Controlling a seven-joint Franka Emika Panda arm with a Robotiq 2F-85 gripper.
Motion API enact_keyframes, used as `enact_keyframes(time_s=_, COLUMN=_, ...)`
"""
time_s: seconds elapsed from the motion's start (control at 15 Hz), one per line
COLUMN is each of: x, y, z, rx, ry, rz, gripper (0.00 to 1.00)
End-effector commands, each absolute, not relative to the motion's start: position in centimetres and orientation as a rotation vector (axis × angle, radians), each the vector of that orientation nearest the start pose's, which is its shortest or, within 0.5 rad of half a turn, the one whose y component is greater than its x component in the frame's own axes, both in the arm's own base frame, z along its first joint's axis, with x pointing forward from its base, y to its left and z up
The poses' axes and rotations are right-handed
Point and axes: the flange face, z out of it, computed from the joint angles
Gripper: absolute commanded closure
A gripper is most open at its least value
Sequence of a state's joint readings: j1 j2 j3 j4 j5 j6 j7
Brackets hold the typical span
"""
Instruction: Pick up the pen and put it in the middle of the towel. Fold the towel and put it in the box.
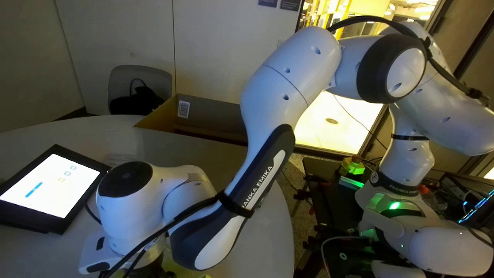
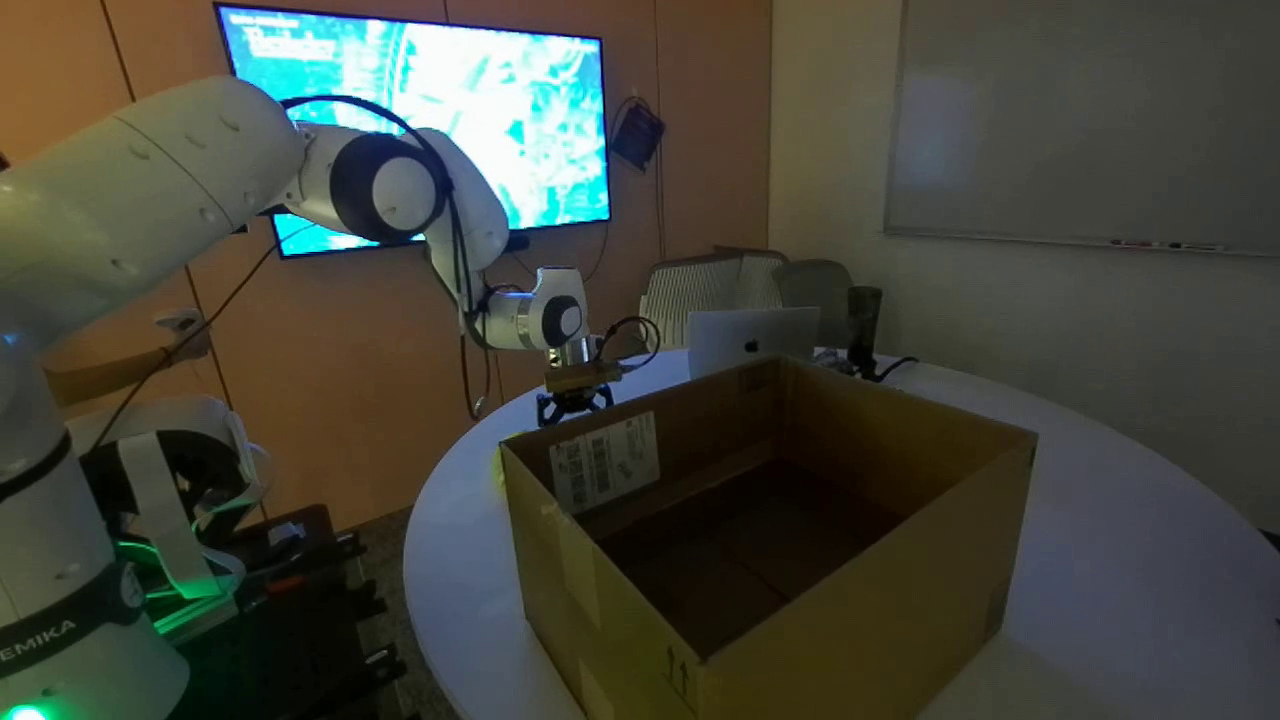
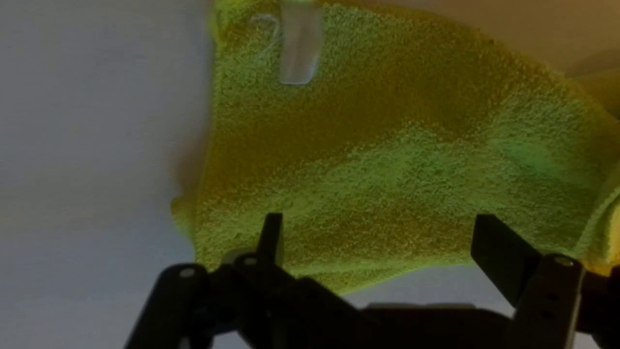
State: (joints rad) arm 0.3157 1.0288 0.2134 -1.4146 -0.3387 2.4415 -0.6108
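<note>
The hand [image 3: 378,218] is spread wide and empty, probably to pinch the terry towel [image 3: 339,145] at its twelve o'clock. The pen I cannot see; perhaps the towel hides it. In an exterior view, the cardboard box [image 2: 860,620], at the hand's four o'clock, stands open for receiving.

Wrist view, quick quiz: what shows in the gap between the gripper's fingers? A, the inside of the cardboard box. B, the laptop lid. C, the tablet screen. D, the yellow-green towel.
D: in the wrist view the jaws of the gripper stand wide apart, and the fuzzy cloth of the yellow-green towel shows in the gap.
</note>
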Motion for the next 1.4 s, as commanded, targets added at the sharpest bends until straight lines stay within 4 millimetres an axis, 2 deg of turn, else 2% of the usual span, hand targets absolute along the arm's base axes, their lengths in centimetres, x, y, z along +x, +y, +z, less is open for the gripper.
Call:
enact_keyframes(time_s=0.0, x=64.8, y=33.6, z=7.4, rx=-2.553, ry=-1.904, rz=-0.044, gripper=0.00)
enact_keyframes(time_s=0.53, x=66.1, y=32.4, z=4.8, rx=-2.599, ry=-1.866, rz=0.010, gripper=0.00)
enact_keyframes(time_s=1.07, x=69.0, y=31.3, z=6.9, rx=-2.657, ry=-1.809, rz=-0.057, gripper=0.00)
enact_keyframes(time_s=1.33, x=69.8, y=31.0, z=6.8, rx=-2.683, ry=-1.787, rz=-0.052, gripper=0.00)
